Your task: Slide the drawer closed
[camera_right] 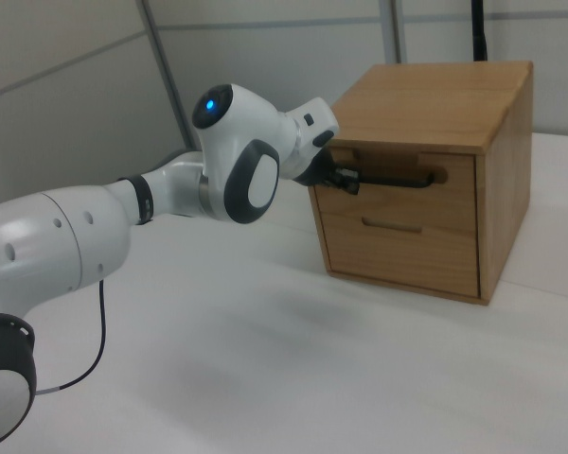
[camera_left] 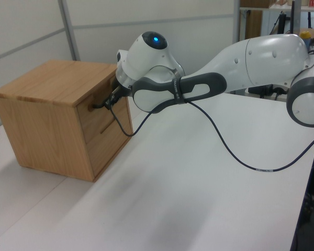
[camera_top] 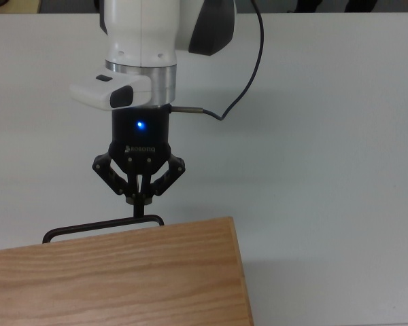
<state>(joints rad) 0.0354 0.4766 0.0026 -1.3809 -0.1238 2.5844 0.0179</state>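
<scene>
Now the drawer (camera_right: 398,172) sits flush inside the oak cabinet (camera_left: 47,112), its black bar handle (camera_top: 102,227) sticking out; the gripper (camera_top: 139,200) has its fingers pinched together against that bar.

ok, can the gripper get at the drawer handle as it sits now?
Probably yes. The gripper already sits right at the black handle, nothing between them; the drawer front looks flush with the cabinet.

Oak-grained cabinet (camera_top: 115,278), black handle (camera_top: 98,228), black claw (camera_top: 139,199).
</scene>
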